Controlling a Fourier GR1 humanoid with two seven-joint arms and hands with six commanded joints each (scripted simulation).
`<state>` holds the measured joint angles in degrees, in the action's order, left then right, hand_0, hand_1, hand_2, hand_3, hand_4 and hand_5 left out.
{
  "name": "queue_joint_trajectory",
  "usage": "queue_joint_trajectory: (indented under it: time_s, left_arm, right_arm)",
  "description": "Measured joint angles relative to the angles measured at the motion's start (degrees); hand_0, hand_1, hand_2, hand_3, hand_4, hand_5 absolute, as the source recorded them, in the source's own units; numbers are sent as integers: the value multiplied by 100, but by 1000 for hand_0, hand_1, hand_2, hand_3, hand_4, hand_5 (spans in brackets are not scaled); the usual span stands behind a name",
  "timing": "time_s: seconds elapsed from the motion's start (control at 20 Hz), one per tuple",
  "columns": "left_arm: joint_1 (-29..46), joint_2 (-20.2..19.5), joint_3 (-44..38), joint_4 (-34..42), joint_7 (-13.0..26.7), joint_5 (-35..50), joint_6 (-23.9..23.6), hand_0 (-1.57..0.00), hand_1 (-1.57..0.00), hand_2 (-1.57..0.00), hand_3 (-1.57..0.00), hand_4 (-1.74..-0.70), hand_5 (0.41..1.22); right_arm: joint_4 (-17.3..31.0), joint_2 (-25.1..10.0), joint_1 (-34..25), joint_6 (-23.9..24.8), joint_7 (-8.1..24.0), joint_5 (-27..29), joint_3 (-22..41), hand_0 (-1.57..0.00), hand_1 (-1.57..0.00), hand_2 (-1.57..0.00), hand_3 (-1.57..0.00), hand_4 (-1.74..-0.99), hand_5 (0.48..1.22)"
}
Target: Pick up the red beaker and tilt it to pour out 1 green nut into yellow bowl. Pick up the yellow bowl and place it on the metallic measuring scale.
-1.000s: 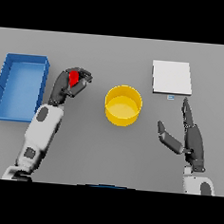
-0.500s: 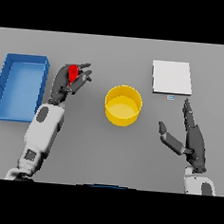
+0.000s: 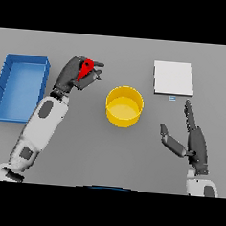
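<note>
No brand, label or writing can be made out on anything here; the only mark is a small pale blue patch on the near edge of the metallic measuring scale (image 3: 173,78), too small to read. The left hand (image 3: 75,75) has its fingers and thumb curled round the red beaker (image 3: 84,69), gripping it above the grey table (image 3: 83,151), left of centre and toward the far edge, with only a sliver of red showing between the dark fingers. The beaker looks tilted, its narrow end pointing down toward the palm, though the fingers hide most of it. Compared with half a second ago the left hand has drifted a little to the right, toward the yellow bowl (image 3: 124,106), and the beaker has turned further over; the hand is not yet above the bowl's rim. The bowl sits near the middle of the table, just right of the left hand and apart from it, and its inside shows plain yellow. The right hand (image 3: 192,140) hangs over the near right part of the table with fingers straight and thumb spread, holding nothing, much as it was earlier. The scale, a flat pale square, lies toward the far right corner, beyond the right hand. A blue bin (image 3: 6,89) stands at the left edge.
</note>
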<state>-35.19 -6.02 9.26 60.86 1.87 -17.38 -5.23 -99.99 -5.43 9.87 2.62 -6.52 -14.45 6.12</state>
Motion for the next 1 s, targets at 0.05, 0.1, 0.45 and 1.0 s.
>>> queue_joint_trajectory:
  time_s: [0.05, 0.1, 0.45, 1.0]
  left_arm:
    - [21, -49, 112, 68, 66, -79, 28, -1564, -1565, -1565, -1562, -1733, 1112]
    - [50, -94, 216, 149, 134, -147, 50, -1564, -1565, -1565, -1562, -1733, 1111]
    - [-282, -588, 1271, 355, 1175, -1328, 205, -1569, -1569, -1569, -1569, -1739, 1132]
    - [-1483, -1185, 2994, -18, 1236, -2986, 1260, -1571, -1571, -1571, -1391, -1687, 1211]
  right_arm:
    - [-71, 55, 53, 23, 24, -25, 44, 1, 1, 1, 1, -1256, 678]
    - [-112, 80, 81, 39, 26, -52, 71, 1, 1, 1, 1, -1256, 678]
    - [-41, 62, -13, -13, 176, 33, 22, 1, 1, 1, 1, -1255, 689]
    - [-62, 153, 7, -41, 148, 99, 58, 1, 1, 1, 1, -1287, 690]
